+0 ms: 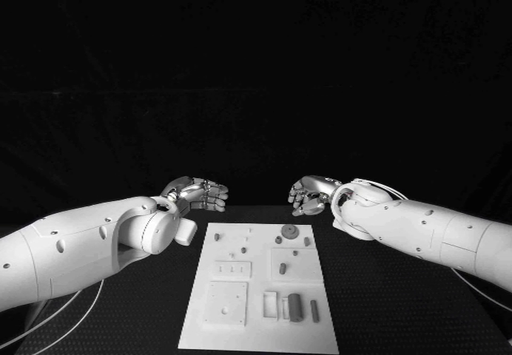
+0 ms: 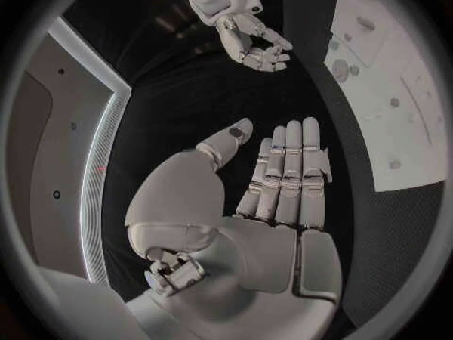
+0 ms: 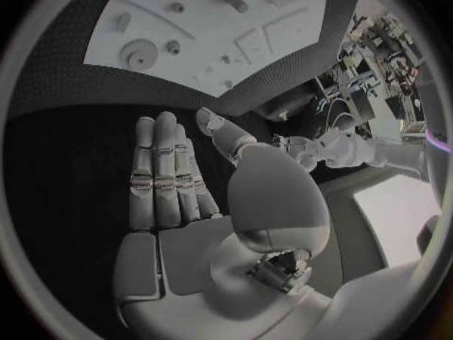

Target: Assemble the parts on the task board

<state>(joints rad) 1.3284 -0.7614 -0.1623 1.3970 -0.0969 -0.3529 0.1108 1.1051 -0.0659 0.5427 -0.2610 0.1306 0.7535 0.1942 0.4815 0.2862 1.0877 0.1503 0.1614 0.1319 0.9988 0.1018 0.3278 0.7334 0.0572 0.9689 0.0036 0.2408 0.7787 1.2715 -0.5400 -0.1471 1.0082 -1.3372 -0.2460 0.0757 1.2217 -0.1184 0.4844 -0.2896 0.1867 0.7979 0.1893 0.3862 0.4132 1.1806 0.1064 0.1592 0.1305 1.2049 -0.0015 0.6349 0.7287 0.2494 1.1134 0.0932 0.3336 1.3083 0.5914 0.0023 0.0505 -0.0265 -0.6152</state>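
The white task board (image 1: 214, 334) lies flat in the middle of the black table, between my two arms. On it are small grey parts: a round gear (image 1: 290, 231) near the far edge, short pegs (image 1: 283, 268) and two long bars (image 1: 294, 307) near the front. My left hand (image 1: 197, 194) hovers beyond the board's far left corner, holding nothing. My right hand (image 1: 311, 194) hovers beyond the far right corner, also with nothing in it. In the wrist views each hand (image 2: 283, 177) (image 3: 174, 174) has straight fingers, the thumb apart and a bare palm.
The board (image 2: 415, 151) (image 3: 203, 23) has raised square blocks (image 1: 226, 302) and recessed frames (image 1: 296, 264). Black table surface (image 1: 384, 310) surrounds it on both sides. A cable (image 1: 64, 318) hangs under my left arm. The hands face each other across a gap.
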